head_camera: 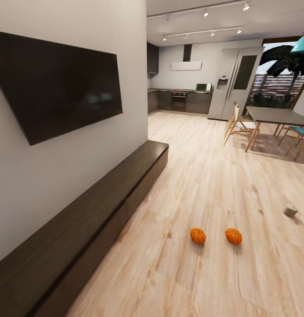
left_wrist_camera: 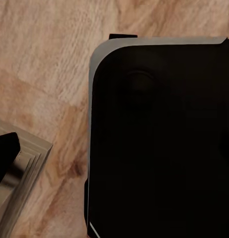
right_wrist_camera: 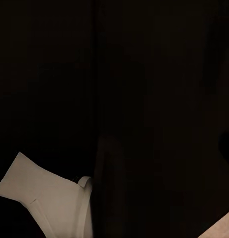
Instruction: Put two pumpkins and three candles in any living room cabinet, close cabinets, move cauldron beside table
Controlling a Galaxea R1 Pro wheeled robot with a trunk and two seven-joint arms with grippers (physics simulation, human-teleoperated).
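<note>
Dark-brown wood marks the long low cabinet (head_camera: 94,211) along the left wall beneath the television (head_camera: 59,83), its fronts seen shut; to its right two pumpkins (head_camera: 198,235) (head_camera: 233,236) are seen close together on the plank floor (head_camera: 204,176), and one candle (head_camera: 291,211) further right. How far either gripper is opened cannot be told, and nothing is seen held. A pumpkin could be knocked rolling if the base is driven too close.

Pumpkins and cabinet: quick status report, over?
Both pumpkins on the plank floor, side by side. One candle further right. Long dark cabinet shut. Gripper states can't be told. Nothing between pumpkins and cabinet.
</note>
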